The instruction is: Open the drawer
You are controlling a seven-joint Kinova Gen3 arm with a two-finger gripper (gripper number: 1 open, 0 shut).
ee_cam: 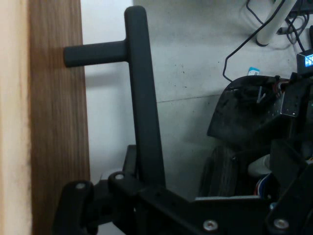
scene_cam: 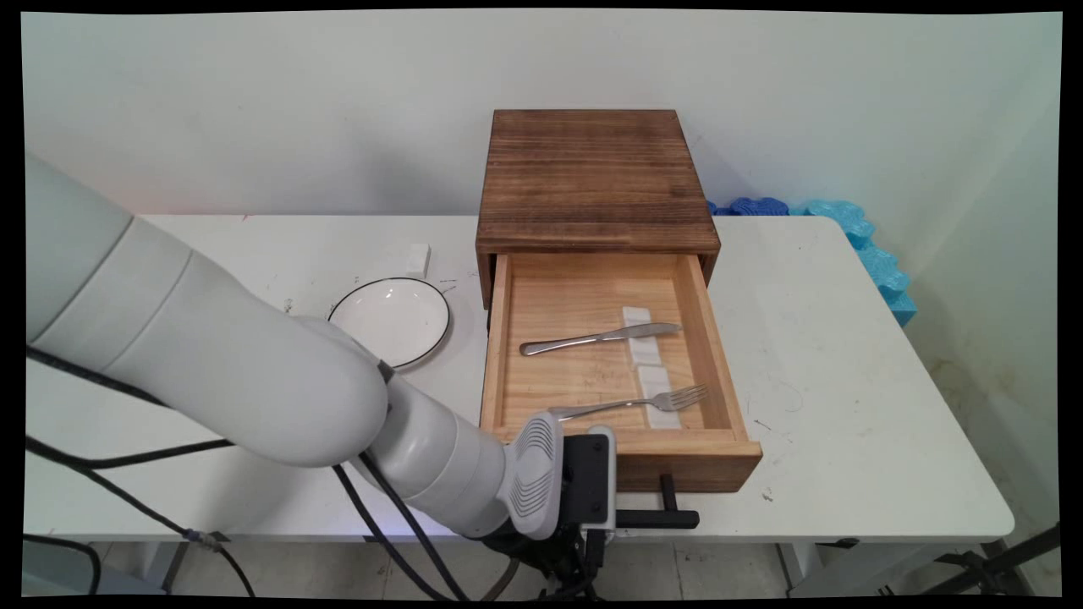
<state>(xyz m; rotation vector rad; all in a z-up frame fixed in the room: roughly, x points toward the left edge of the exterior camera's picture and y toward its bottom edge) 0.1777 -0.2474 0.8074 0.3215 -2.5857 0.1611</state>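
A wooden box [scene_cam: 592, 178] stands at the back of the table with its drawer [scene_cam: 721, 355] pulled far out toward the near edge. Inside the drawer lie a metal knife [scene_cam: 596, 338] and a fork [scene_cam: 630, 404] across some white pads [scene_cam: 645, 359]. My gripper [scene_cam: 622, 520] sits low at the drawer front, on the left part of the black bar handle [scene_cam: 673, 518]. In the hand view the handle [ee_cam: 144, 98] runs down into my gripper [ee_cam: 149, 181], whose jaws press it from both sides, next to the wooden drawer front [ee_cam: 54, 122].
A white plate [scene_cam: 393, 321] with a dark rim lies left of the drawer, and a small white block [scene_cam: 418, 258] lies behind it. Blue foam [scene_cam: 871, 254] lines the table's far right edge. Black cables [scene_cam: 398, 516] hang below the arm.
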